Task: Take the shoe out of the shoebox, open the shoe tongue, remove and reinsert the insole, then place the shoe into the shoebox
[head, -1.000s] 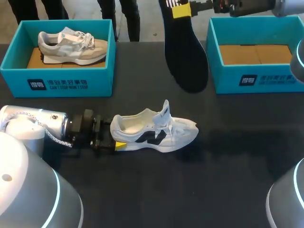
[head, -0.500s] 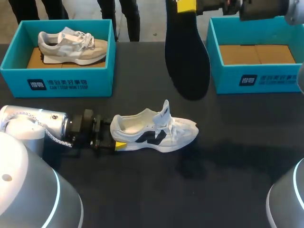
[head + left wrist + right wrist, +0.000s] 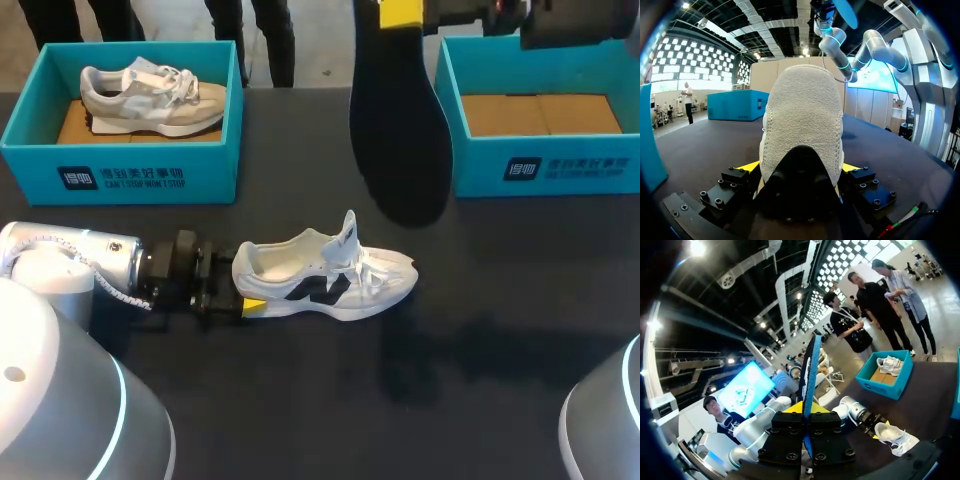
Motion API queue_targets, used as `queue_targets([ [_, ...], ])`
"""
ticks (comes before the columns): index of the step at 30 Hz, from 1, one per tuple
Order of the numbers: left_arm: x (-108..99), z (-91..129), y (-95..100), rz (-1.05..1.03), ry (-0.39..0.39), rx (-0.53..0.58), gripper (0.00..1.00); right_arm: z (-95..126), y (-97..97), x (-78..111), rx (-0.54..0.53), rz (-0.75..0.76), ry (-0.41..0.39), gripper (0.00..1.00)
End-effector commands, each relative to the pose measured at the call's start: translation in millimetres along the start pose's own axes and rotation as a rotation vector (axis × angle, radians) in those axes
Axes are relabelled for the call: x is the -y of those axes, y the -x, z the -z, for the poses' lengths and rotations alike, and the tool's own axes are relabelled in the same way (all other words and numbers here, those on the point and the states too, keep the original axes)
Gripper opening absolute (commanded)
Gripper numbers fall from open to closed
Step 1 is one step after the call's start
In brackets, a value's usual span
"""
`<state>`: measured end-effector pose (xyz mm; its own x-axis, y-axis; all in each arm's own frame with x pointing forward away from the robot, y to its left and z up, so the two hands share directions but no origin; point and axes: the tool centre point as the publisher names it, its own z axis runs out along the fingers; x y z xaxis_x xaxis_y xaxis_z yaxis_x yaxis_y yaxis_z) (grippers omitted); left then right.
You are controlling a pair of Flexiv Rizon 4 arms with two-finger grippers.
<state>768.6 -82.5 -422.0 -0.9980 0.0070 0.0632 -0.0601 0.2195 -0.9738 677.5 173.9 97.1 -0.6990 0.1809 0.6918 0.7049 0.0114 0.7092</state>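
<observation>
Over the dark table [image 3: 500, 310], seen from above, the white shoe [image 3: 325, 270] lies upright, heel clamped by the left gripper [image 3: 242, 298]; the right gripper [image 3: 400, 12] pinches the black insole [image 3: 397, 120], which hangs beside the right shoebox [image 3: 540, 170]; at the left wrist, yellow tips seemingly press both heel sides; at the right wrist, the insole stands edge-on between the fingers.

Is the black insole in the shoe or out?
Out. The insole hangs in the air, held in the right jaws, apart from the white shoe on the table.
</observation>
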Motion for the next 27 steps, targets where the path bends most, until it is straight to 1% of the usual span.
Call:
queue_targets([
  [1, -0.4, -1.1, -0.5, 0.0, 0.001, 0.001, 0.0, -3.0, -0.5, 8.7, 0.002, -0.016, 0.003, 0.0],
  [8, -0.4, -1.1, -0.5, 0.0, 0.001, 0.001, 0.0, -3.9, -0.1, 19.9, 0.001, -0.04, 0.013, 0.0],
  [13, -0.4, -1.1, -0.5, 0.0, 0.001, 0.001, 0.0, -4.1, -0.3, 21.1, 0.002, -0.045, 0.016, 0.0],
  [27, -0.4, -1.1, -0.5, 0.0, 0.001, 0.001, 0.0, -10.4, 8.7, 4.0, -0.005, -0.023, -0.036, 0.0],
])
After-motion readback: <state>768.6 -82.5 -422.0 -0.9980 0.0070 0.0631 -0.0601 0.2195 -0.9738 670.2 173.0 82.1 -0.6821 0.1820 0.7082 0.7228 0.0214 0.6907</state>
